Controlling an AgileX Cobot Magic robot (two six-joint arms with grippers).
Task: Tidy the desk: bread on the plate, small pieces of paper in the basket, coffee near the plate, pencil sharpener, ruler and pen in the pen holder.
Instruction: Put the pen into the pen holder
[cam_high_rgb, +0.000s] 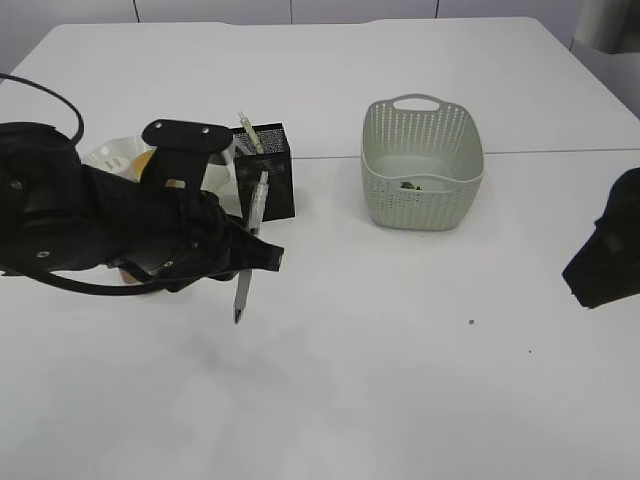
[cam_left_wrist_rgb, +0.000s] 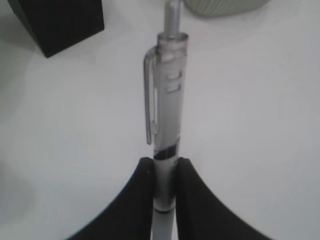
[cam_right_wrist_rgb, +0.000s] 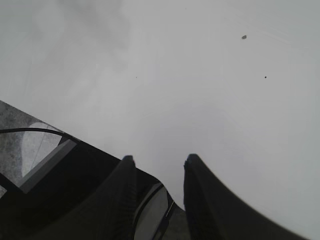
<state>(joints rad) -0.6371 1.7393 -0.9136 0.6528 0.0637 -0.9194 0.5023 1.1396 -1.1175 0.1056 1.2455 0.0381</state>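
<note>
My left gripper (cam_high_rgb: 250, 258) is shut on a clear grey pen (cam_high_rgb: 252, 235), held nearly upright, tip down, above the table just in front of the black mesh pen holder (cam_high_rgb: 276, 170). In the left wrist view the jaws (cam_left_wrist_rgb: 165, 167) pinch the pen (cam_left_wrist_rgb: 167, 100) low on its barrel, with the pen holder's corner (cam_left_wrist_rgb: 60, 22) at upper left. A ruler (cam_high_rgb: 246, 130) stands in the holder. The white plate (cam_high_rgb: 112, 155) is mostly hidden behind my left arm. The grey-green basket (cam_high_rgb: 422, 165) holds small scraps. My right gripper (cam_right_wrist_rgb: 159, 162) is open and empty over the table's edge.
My right arm (cam_high_rgb: 608, 250) rests at the right edge of the exterior view. Small specks (cam_high_rgb: 472, 322) lie on the white table in front of the basket. The basket's base shows at the top of the left wrist view.
</note>
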